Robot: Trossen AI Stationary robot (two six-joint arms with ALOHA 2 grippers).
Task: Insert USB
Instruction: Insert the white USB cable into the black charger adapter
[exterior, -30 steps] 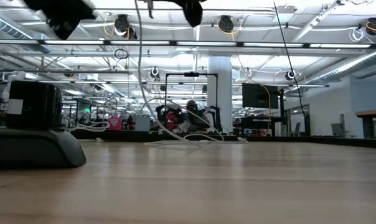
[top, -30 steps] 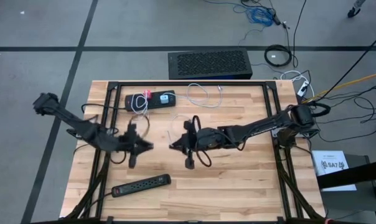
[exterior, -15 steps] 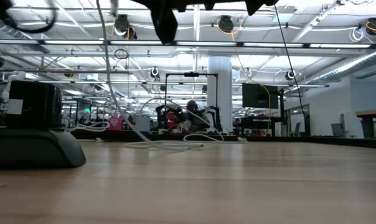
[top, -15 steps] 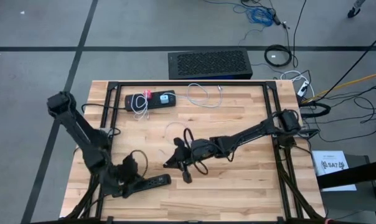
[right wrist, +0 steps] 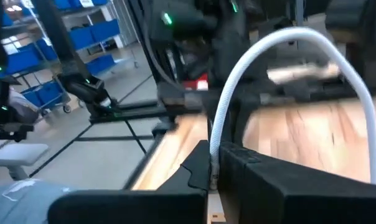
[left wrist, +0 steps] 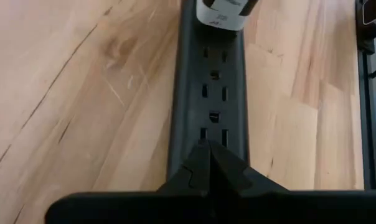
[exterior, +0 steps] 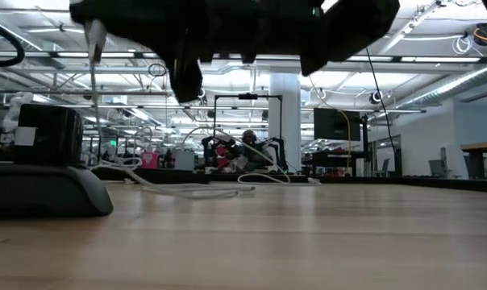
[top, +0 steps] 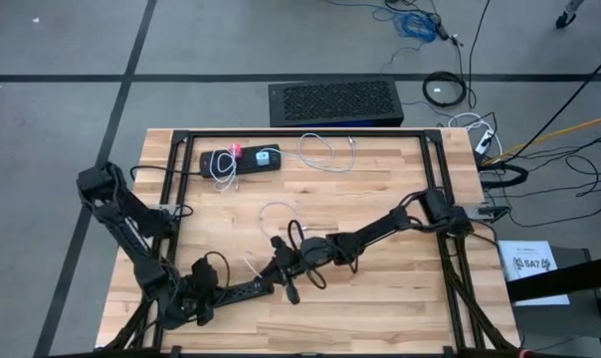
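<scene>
- L gripper (left wrist: 208, 163) clenched, lower left of high view, tips down on the long black plastic power strip (left wrist: 208, 87), prob. pinning it so it won't slide during insertion.
- R gripper (right wrist: 210, 167) clamped on thin white USB cable (right wrist: 281, 46), low centre of high view, just beside the strip's end (top: 261, 287); cable loops up from the fingers.
- Plug tip itself hidden; not yet seated, I'd judge.
- Count: 2 strips, 1 held cable, 2 arms; 1 white block plug (left wrist: 225, 12) already in the strip.
</scene>
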